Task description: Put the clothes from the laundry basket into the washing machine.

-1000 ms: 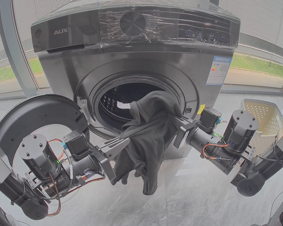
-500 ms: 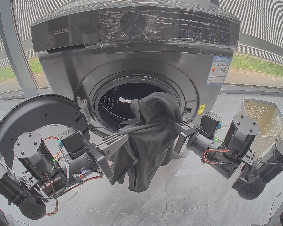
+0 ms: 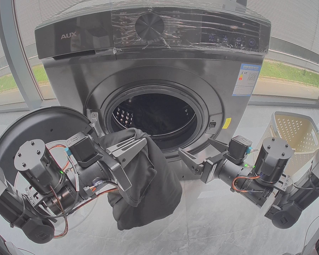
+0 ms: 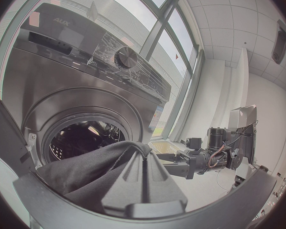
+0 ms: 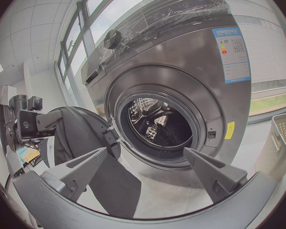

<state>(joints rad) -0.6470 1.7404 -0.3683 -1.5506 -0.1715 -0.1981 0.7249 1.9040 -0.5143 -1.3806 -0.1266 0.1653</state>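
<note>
A black garment point(image 3: 149, 185) hangs from my left gripper point(image 3: 133, 146), which is shut on its upper edge, just below and left of the washing machine's open drum point(image 3: 156, 115). The left wrist view shows the fingers point(image 4: 143, 175) pinched on the cloth point(image 4: 85, 169). My right gripper point(image 3: 195, 146) stands open with nothing in it, in front of the drum's lower right rim. In the right wrist view its fingers point(image 5: 85, 166) are spread wide, with the garment point(image 5: 117, 185) hanging off to one side. Dark cloth lies inside the drum point(image 5: 162, 124).
The round machine door point(image 3: 39, 131) stands swung open at the left, close behind my left arm. A cream laundry basket point(image 3: 301, 135) sits on the floor at the right, its inside partly in view. Pale tiled floor point(image 3: 216, 216) lies in front of the machine.
The garment was draped across both grippers at the drum mouth. The right gripper has let go and drawn back; the cloth has swung left and down, hanging from the left gripper alone.
</note>
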